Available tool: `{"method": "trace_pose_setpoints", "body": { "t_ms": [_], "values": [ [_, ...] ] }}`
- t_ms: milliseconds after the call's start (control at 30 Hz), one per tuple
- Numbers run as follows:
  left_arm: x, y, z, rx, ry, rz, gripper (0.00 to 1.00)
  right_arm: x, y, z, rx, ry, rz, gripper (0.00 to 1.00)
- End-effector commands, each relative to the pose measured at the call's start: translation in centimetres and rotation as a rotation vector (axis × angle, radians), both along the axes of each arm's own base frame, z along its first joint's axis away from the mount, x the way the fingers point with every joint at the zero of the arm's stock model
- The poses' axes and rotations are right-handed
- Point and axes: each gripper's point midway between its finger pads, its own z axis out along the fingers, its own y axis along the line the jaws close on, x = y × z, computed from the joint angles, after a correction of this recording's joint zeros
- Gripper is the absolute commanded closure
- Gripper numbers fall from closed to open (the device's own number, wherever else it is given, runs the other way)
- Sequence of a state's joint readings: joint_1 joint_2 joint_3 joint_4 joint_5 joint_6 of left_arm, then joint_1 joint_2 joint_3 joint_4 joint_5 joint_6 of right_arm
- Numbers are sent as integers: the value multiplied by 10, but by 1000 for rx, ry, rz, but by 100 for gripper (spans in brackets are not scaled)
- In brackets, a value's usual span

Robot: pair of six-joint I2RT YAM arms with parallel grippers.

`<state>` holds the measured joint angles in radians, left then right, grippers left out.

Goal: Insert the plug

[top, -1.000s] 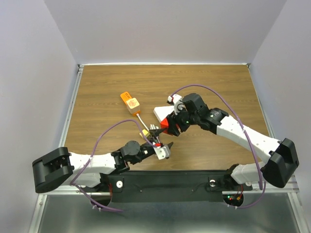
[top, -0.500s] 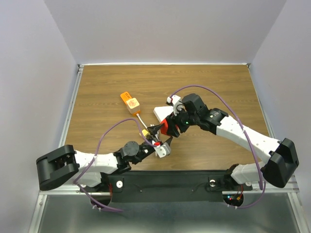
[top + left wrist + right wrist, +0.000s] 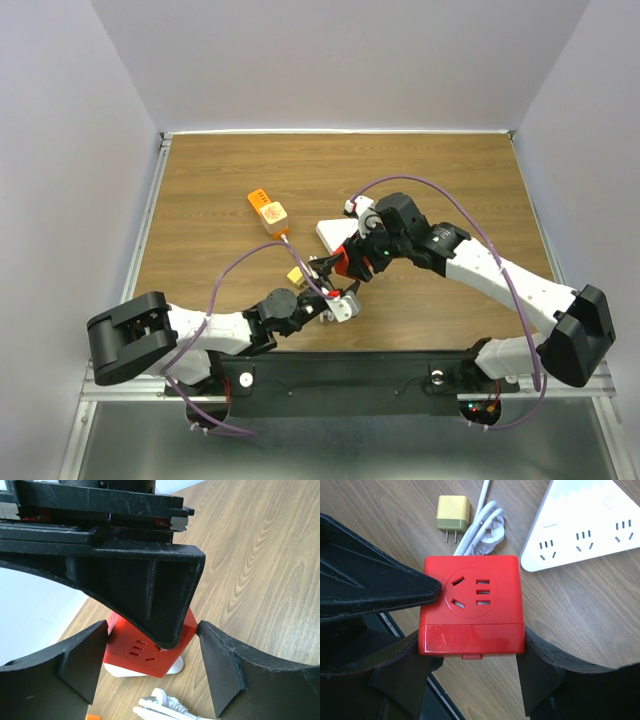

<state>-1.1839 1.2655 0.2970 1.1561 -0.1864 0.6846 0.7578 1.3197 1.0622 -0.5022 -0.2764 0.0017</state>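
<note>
My right gripper (image 3: pixel 470 655) is shut on a red socket cube (image 3: pixel 472 600), one finger on each side, holding it well above the table. The cube's round socket face shows in the left wrist view (image 3: pixel 137 655). My left gripper (image 3: pixel 152 670) is open, with its fingers (image 3: pixel 80 665) apart on either side of the cube and not touching it. A right-gripper finger (image 3: pixel 150 595) hangs over the cube. The white plug (image 3: pixel 159 698) lies loose on the wood on its white cable, below the cube. It lies beyond the cube in the right wrist view (image 3: pixel 492 530).
A yellow charger (image 3: pixel 453 514) lies beside the plug. A white triangular power strip (image 3: pixel 585 525) rests behind the cube. An orange device (image 3: pixel 267 211) sits further back on the left, at the far end of the white cable. Both grippers crowd together at mid-table (image 3: pixel 340 272).
My left arm has edged forward and to the right, its open fingers now around the red cube. The right gripper and the cube have hardly moved.
</note>
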Motion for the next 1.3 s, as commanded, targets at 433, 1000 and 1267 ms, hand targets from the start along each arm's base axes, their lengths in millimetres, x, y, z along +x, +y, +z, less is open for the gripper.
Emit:
{"method": "trace_pose_setpoints", "body": {
  "t_ms": [433, 1000, 1267],
  "values": [
    [16, 0, -9, 34, -42, 142, 15, -12, 23, 67, 179, -96, 122, 100],
    [24, 2, -21, 68, -73, 225, 84, -17, 23, 68, 184, -97, 151, 96],
    [12, 2, -9, -97, 12, 165, 100, 3, 7, 66, 200, -161, -39, 52]
  ]
}}
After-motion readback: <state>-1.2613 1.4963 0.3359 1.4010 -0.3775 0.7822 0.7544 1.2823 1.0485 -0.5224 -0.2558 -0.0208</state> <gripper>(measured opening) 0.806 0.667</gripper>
